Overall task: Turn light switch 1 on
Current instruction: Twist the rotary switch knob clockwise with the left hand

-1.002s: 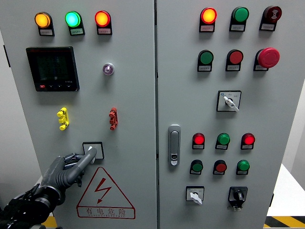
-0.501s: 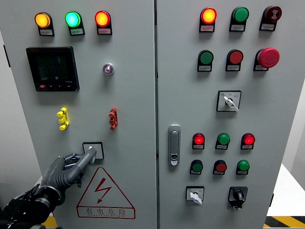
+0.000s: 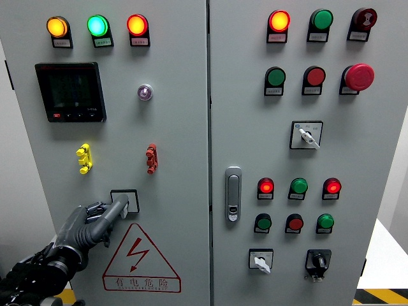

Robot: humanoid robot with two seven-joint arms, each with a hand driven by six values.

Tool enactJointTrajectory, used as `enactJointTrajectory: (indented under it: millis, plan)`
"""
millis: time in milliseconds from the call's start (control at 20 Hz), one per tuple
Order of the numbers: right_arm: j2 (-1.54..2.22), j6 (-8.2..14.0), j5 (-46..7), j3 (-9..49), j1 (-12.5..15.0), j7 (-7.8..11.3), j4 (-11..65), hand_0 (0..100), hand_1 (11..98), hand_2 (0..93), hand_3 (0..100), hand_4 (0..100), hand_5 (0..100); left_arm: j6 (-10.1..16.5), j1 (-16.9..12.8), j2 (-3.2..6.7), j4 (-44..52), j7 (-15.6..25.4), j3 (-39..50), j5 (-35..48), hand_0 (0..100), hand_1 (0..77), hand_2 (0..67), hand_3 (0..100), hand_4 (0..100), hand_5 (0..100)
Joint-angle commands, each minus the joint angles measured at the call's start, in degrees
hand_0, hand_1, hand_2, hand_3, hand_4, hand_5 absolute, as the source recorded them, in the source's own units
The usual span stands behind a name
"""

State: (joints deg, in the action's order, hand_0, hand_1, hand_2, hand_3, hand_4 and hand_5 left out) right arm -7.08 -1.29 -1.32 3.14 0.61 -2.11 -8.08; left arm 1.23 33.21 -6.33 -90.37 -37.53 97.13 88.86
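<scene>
On the lower part of the left cabinet door sits a small square-plated switch [image 3: 129, 194]. My left hand [image 3: 95, 220] comes up from the lower left. Its index finger [image 3: 116, 208] is stretched out and the tip rests on the switch's knob, partly hiding it. The other fingers are curled in and hold nothing. The right hand does not show.
Above the switch are a yellow clip [image 3: 83, 158], a red clip [image 3: 151, 158], a black display [image 3: 70, 92] and three lit lamps. A warning triangle [image 3: 137, 255] lies just below. The right door carries a handle [image 3: 233, 193], push buttons and rotary selectors [image 3: 306, 135].
My index fingertip is still on the switch knob, which still shows white beside it. The arm also stays in place.
</scene>
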Motion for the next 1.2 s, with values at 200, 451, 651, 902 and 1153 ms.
enactJointTrajectory:
  millis: [200,451,651,902,1153]
  plan:
    - [0.05,0.1,0.0,0.0,0.0,0.0,0.0,0,19.4,0.0,20,19,10,0.1,0.0,0.0,0.0,-0.1,-0.1,0.0,11,49.4,53.2,96,100,94]
    - [0.05,0.0,0.0,0.0,0.0,0.0,0.0,0,19.8,0.0,20,19,10,0.1,0.0,0.09,0.0,-0.2,-0.1,0.0,14,50.7,53.2,96,100,94]
    - [-0.04,0.1,0.0,-0.1,0.0,0.0,0.0,0,19.7,0.0,20,19,10,0.2,0.0,0.09,0.0,-0.4,-0.1,0.0,23,51.2,53.2,96,100,94]
    - [0.05,0.0,0.0,0.0,0.0,0.0,0.0,0,19.8,0.0,20,19,10,0.2,0.4,0.09,0.0,-0.4,-0.1,0.0,40,50.9,53.3,96,100,94]
    - [0.05,0.0,0.0,0.0,0.0,0.0,0.0,0,19.8,0.0,20,19,10,0.2,0.5,0.18,0.1,-0.4,-0.1,0.0,47,50.8,53.3,96,100,94]
